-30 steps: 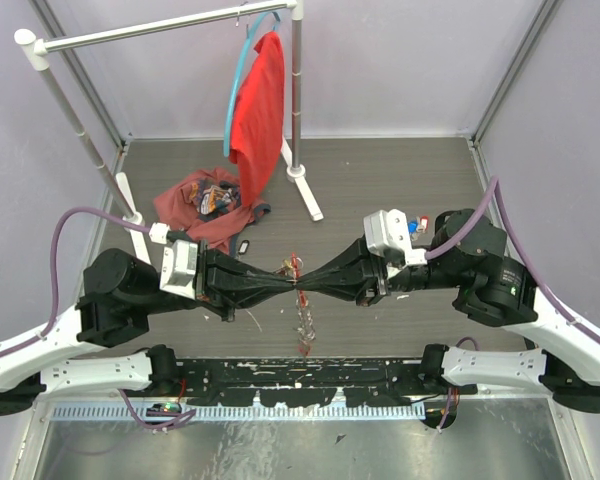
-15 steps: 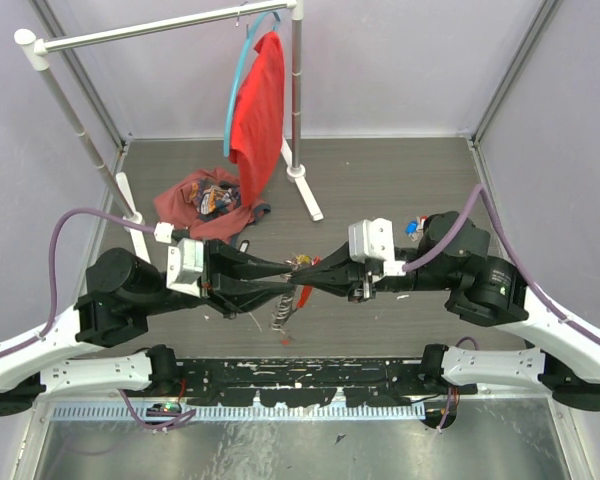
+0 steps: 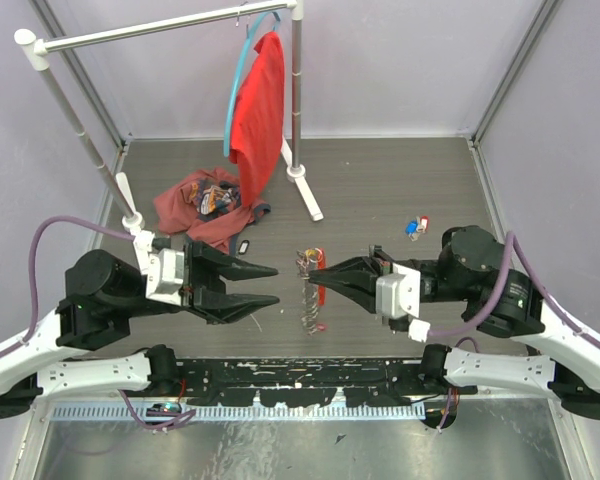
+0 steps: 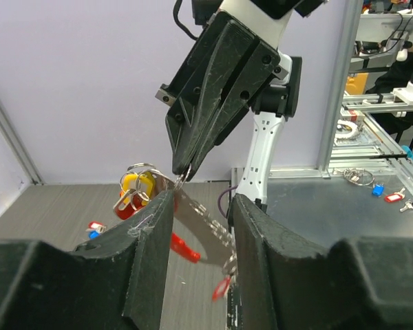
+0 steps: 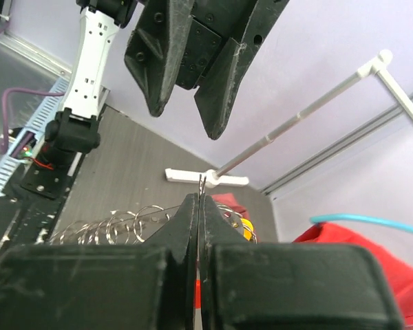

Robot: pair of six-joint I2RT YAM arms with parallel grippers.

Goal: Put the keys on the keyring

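The keyring [image 3: 307, 263] is a thin metal ring with a silvery chain of loops [image 3: 311, 308] and a red tag [image 3: 321, 291] hanging from it above the floor. My right gripper [image 3: 313, 272] is shut on the ring; its wire sticks out past the closed jaws [image 5: 202, 183]. The left gripper [image 3: 276, 284] is open to the left of the ring and touches nothing. In the left wrist view the chain [image 4: 205, 221] hangs beyond the open fingers [image 4: 153, 230], with yellow and red tags [image 4: 138, 190] on the ring. Two keys [image 3: 417, 227] with blue and red heads lie on the floor at the right.
A white clothes rack [image 3: 298, 120] with a hanging red shirt [image 3: 259, 110] stands at the back. A heap of clothes [image 3: 205, 200] lies at the left, and a black fob [image 3: 245, 245] sits beside it.
The left gripper has opened, let go of the keyring and drawn back to the left. The right gripper has kept its hold and pulled back a little to the right.
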